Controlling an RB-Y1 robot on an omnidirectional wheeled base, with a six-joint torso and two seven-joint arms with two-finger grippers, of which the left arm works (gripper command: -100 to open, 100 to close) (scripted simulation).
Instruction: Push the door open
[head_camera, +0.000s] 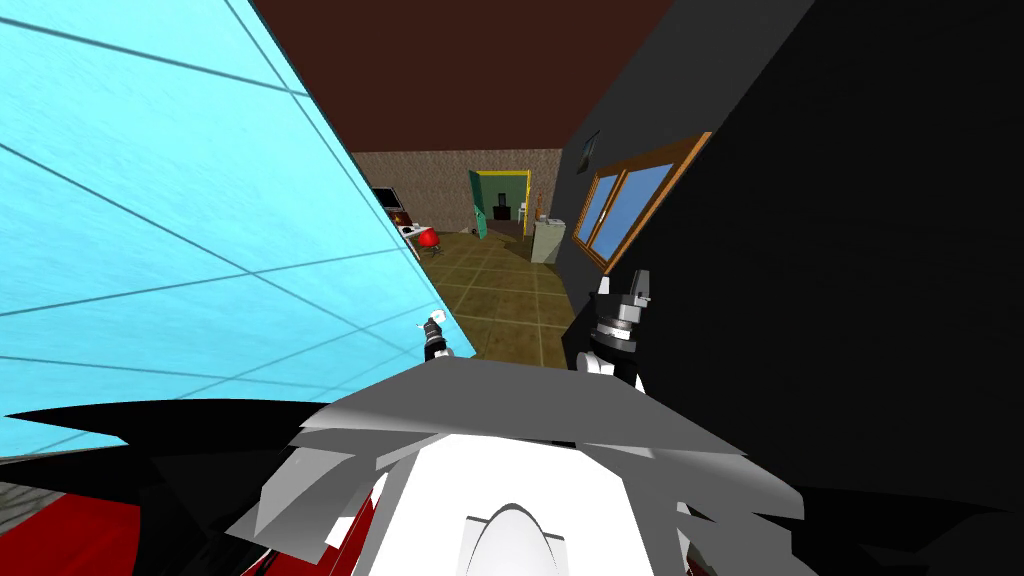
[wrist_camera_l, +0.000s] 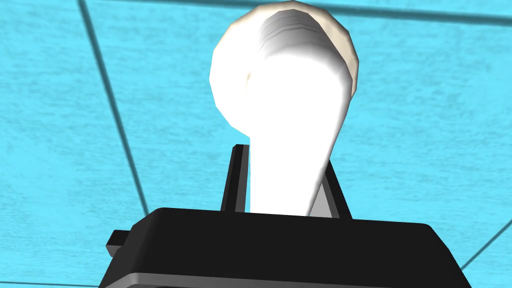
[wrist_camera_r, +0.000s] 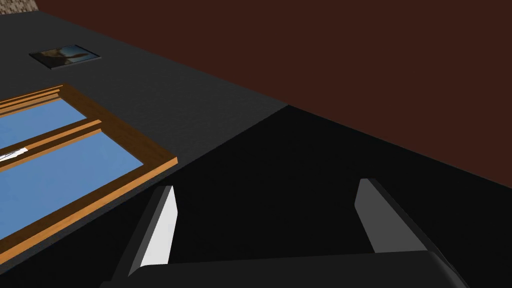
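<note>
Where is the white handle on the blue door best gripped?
The narrow straight bar of the white handle, from its free end, a finger on each side, as the left gripper does; the round end by the door is wider.

The left gripper (wrist_camera_l: 285, 160) is showing a black box body with a grey band along its lower edge and a small black tab at one side. The right gripper (wrist_camera_r: 266, 185) is showing two blade-like fingers (wrist_camera_r: 161, 227), one gleaming near white, one dull grey, and the right forearm (head_camera: 612, 340) is showing white casing with a ringed grey-and-black wrist.
</note>
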